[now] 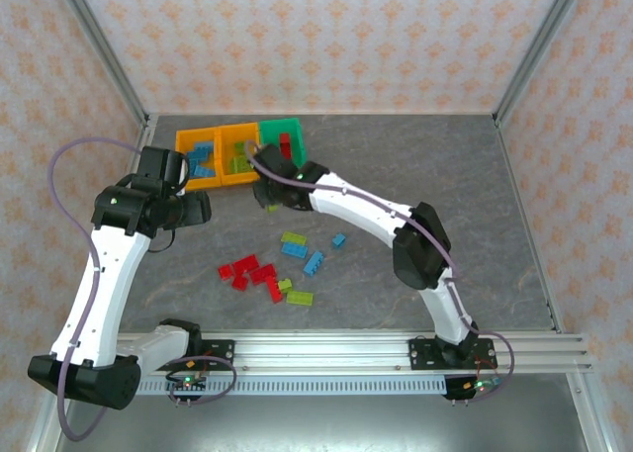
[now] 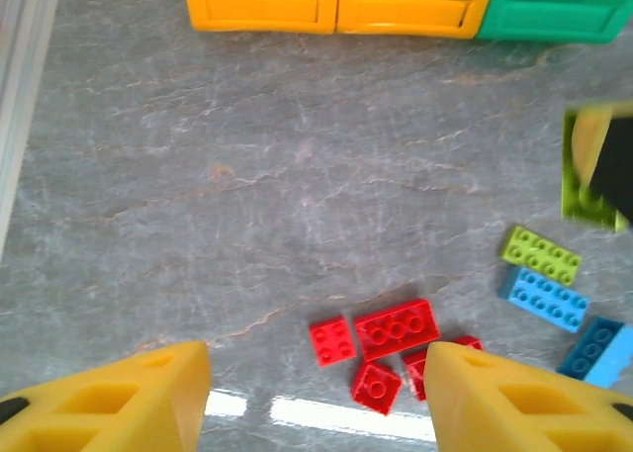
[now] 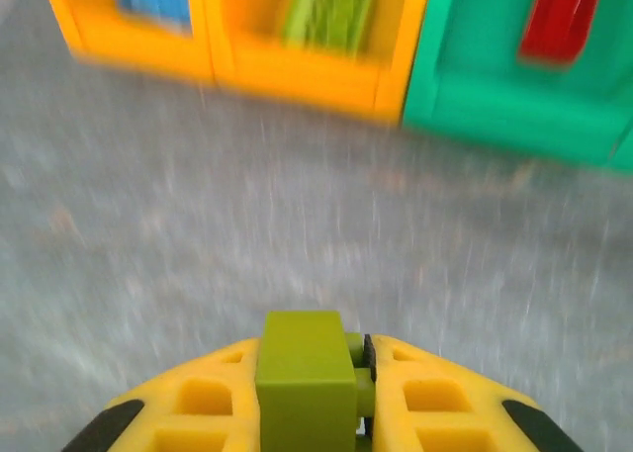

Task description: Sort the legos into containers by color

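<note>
held lego: lime lego (image 3: pixel 305 373) clamped in the right gripper (image 3: pixel 341 368), just in front of the containers (image 1: pixel 239 181)
loose legos: scattered on the desk (image 1: pixel 425 165) between the two arms; red cluster (image 1: pixel 252 274), blue ones (image 1: pixel 315 264), lime ones (image 1: pixel 294 240)
containers: three joined in a row at the far left of the desk
left orange bin (image 3: pixel 129 46): blue legos inside
middle orange bin (image 3: pixel 307 76): lime legos inside
green bin (image 3: pixel 495 116): red lego inside
right gripper: closed on the lime lego, facing the bins; its wrist view is blurred
left gripper (image 2: pixel 316 393): jaws moderately apart, nothing between them, above the desk by the red cluster, bins ahead
</note>
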Tool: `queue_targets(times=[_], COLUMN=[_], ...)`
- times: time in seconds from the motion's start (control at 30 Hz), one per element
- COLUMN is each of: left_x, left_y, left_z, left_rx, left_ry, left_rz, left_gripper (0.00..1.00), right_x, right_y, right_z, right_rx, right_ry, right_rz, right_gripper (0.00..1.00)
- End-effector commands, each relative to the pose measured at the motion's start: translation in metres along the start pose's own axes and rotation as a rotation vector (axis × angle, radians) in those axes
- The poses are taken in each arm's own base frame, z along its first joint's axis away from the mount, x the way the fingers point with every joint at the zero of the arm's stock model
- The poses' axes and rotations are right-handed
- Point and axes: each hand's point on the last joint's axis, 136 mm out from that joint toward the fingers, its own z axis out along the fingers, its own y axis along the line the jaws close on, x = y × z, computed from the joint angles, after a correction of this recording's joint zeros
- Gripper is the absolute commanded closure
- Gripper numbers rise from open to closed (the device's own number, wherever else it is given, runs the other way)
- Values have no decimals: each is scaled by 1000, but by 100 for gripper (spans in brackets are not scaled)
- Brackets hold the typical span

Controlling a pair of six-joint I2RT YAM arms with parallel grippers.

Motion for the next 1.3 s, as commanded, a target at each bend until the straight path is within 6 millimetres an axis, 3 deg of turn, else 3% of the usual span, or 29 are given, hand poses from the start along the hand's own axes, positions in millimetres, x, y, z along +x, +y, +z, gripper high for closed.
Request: queue_targets(times=[0.0,0.13,0.27,0.4,0.47,0.57,0.63,0.7,0.87,1.03,1.17,1.27], left_x=[-6,-2,3,11,15,19,19,16,-3,-23,-33,-34], left_y=[-11,-11,-12,-18,-19,-17,-16,-20,-29,-38,-39,-37], left_z=[-8,-10,-9,-4,-1,5,9,13,22,25,26,27], left_rx=[73,77,90,123,128,111,101,105,122,137,131,117], left_ry=[-29,-16,-5,33,48,67,84,98,92,69,45,45], left_rz=[-48,-54,-65,-91,-88,-51,-27,-10,0,4,30,37], left_gripper=[38,34,30,26,25,24,23,23,22,22,21,20], right_x=[-58,-94,-126,-160,-167,-165,-161,-160,-175,-188,-149,-96], right_y=[5,-4,-6,-12,-23,-29,-20,-14,-7,-11,-28,-41], right_z=[19,66,104,111,111,117,115,109,76,6,-41,-62], right_rx=[-7,-29,-45,-73,-80,-114,-155,-173,-196,-148,-86,-63], right_ry=[-189,-267,-445,-662,-688,-653,-616,-592,-600,-521,-309,-150], right_rz=[82,156,95,62,89,89,66,70,93,109,136,131], right_gripper=[78,78,80,92,93,85,67,54,44,39,32,29])
